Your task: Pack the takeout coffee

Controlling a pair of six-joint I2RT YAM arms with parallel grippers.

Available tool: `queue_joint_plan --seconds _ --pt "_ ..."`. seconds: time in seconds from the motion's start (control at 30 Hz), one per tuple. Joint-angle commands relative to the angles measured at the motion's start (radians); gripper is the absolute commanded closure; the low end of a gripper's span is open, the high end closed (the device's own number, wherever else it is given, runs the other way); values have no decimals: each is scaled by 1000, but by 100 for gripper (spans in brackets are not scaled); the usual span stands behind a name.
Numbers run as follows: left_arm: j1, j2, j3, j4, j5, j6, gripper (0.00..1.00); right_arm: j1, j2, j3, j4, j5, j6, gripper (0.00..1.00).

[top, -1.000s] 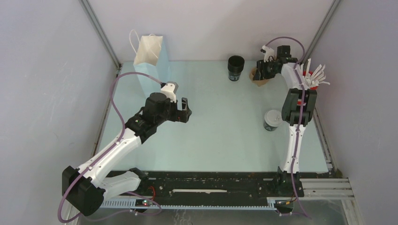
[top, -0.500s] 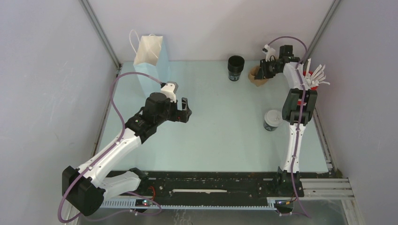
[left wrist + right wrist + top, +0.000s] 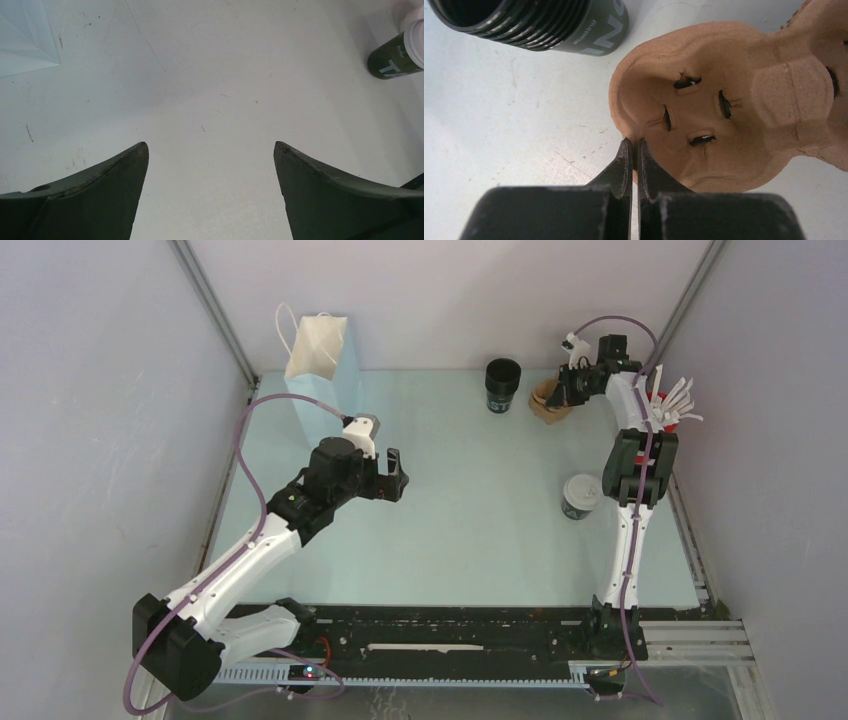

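Since a second ago the right claw (image 3: pixel 634 150) has clenched, and its jaws now pinch the near rim of the brown pulp cup carrier (image 3: pixel 704 100) beside the lidless black cup (image 3: pixel 549 25). The takeout coffee (image 3: pixel 581 495) stands upright on the desk (image 3: pixel 470 530), closer to the arm bases than that claw and just beside the right forearm. The left claw (image 3: pixel 210 150) hangs released, well apart from the coffee, so the right arm is the nearer.
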Motion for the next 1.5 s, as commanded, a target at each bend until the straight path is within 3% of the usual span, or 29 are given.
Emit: queue_joint_plan --seconds 0.0,0.23,0.63,0.77,0.9,1.03,1.13,1.2,1.33,1.47 --pt "7 2 20 39 13 -10 0 32 -140 -69 93 123 -21 100" --pt "8 -2 17 41 12 -12 0 101 -365 -411 422 358 -90 100" --pt "8 -14 12 47 14 -17 0 187 -438 -395 341 544 -161 100" --pt "9 -34 28 31 17 -30 0 242 -532 -473 320 610 -79 100" --pt "28 -55 103 -65 3 -27 0 359 -675 -643 317 647 41 100" --pt "131 -90 235 -196 29 -33 0 526 -832 -813 304 766 161 100" --pt "208 -126 304 -241 86 -24 0 651 -922 -908 295 706 221 100" --pt "224 -113 342 -281 101 -36 0 743 -949 -943 267 606 213 100" --pt "227 -149 304 -286 116 -101 0 921 -940 -1029 215 647 177 100" --pt "232 -201 284 -311 85 -112 0 1012 -957 -1099 199 735 172 100"
